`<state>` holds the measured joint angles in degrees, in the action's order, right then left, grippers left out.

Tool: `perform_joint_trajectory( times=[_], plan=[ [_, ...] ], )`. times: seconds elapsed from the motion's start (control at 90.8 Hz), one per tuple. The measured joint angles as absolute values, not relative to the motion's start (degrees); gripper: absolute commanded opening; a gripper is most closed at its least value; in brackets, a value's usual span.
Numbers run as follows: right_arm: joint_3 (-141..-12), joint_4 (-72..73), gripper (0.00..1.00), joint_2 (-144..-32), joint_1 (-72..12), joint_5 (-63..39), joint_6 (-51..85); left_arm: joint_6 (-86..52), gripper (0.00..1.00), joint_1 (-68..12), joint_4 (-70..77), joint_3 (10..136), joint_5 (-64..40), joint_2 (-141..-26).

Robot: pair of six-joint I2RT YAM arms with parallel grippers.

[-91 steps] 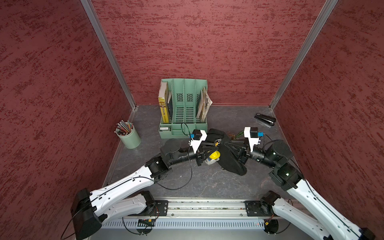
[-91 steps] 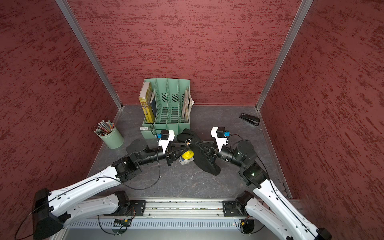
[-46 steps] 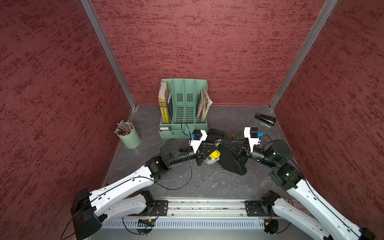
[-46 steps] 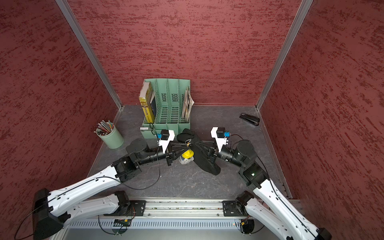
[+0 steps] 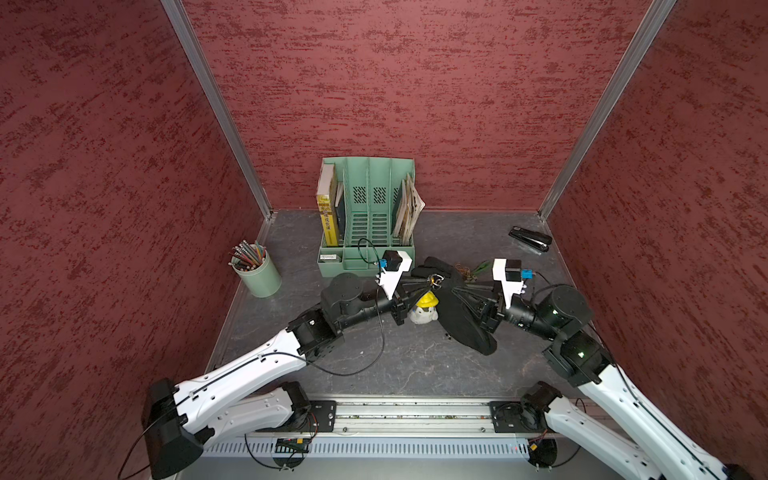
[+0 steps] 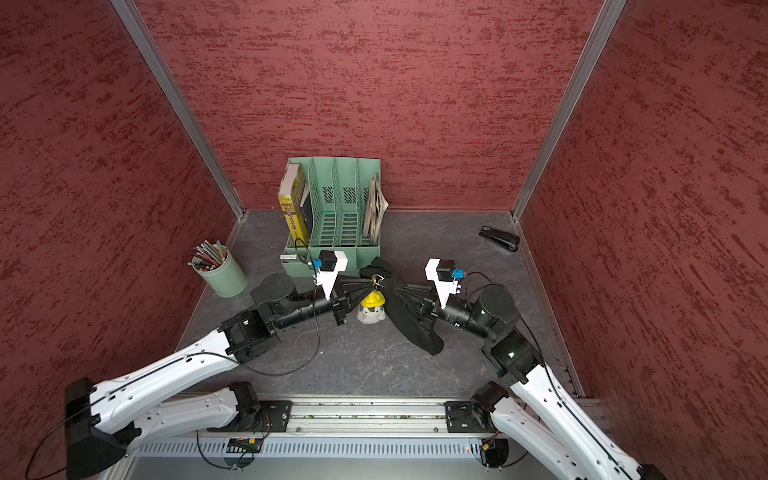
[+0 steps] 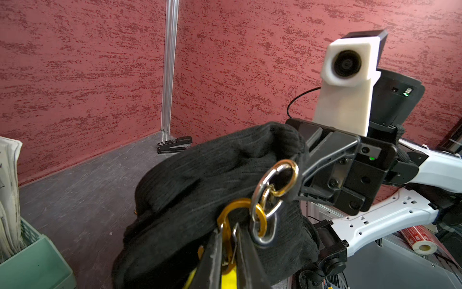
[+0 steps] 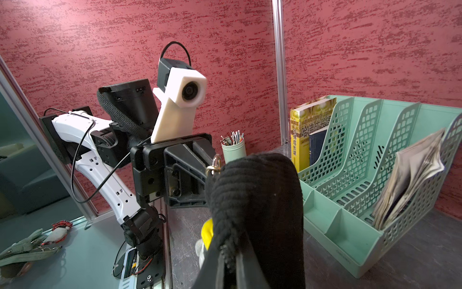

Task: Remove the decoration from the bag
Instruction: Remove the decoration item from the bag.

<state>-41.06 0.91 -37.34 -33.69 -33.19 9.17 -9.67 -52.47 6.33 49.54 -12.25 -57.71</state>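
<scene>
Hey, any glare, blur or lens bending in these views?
In both top views, even light, but the wide lens splays the aluminium corner posts outward. Left wrist view: bright glints on the linked silver and gold metal rings, while the soft black knitted bag reads very dark. Right wrist view: the mint-green plastic file rack is crisp.

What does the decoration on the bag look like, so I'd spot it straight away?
Find the green file rack at the back wall, then come forward to the black bag before it. Beside the bag, toward the robot's left arm, is the decoration: a small white figure in a yellow hat, bright against the black fabric and black robot parts around it.
</scene>
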Motion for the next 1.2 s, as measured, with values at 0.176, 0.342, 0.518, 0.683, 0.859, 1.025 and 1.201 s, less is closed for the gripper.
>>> perform_joint_trajectory(
  times=[0.176, 0.342, 0.518, 0.683, 0.859, 1.025, 1.201],
  plan=[
    [-40.7, 0.4, 0.00, -36.0, -33.7, -33.2, 7.7, -10.9, 0.00, -54.0, 1.6, 52.9, -9.5, -58.0],
    [-40.5, 0.3, 0.00, -35.5, -33.7, -33.2, 6.6, -11.0, 0.00, -55.5, -2.6, 55.9, -6.8, -59.0],
    [-40.4, 0.1, 0.00, -35.5, -33.7, -33.6, 5.6, -11.4, 0.00, -56.4, -6.2, 58.5, -4.9, -60.0],
    [-40.4, -0.5, 0.00, -35.7, -33.7, -34.4, 4.8, -12.5, 0.00, -56.8, -9.4, 61.4, -4.0, -61.5],
    [-40.4, -1.3, 0.00, -35.9, -33.7, -35.0, 4.0, -14.0, 0.00, -56.9, -12.1, 63.2, -3.7, -62.6],
    [-40.4, -2.1, 0.00, -36.0, -33.7, -35.5, 3.5, -14.8, 0.00, -56.9, -13.2, 63.4, -3.6, -62.7],
    [-40.4, -2.5, 0.00, -36.2, -33.7, -36.4, 3.0, -15.4, 0.00, -56.9, -13.6, 63.4, -3.6, -62.3]
  ],
)
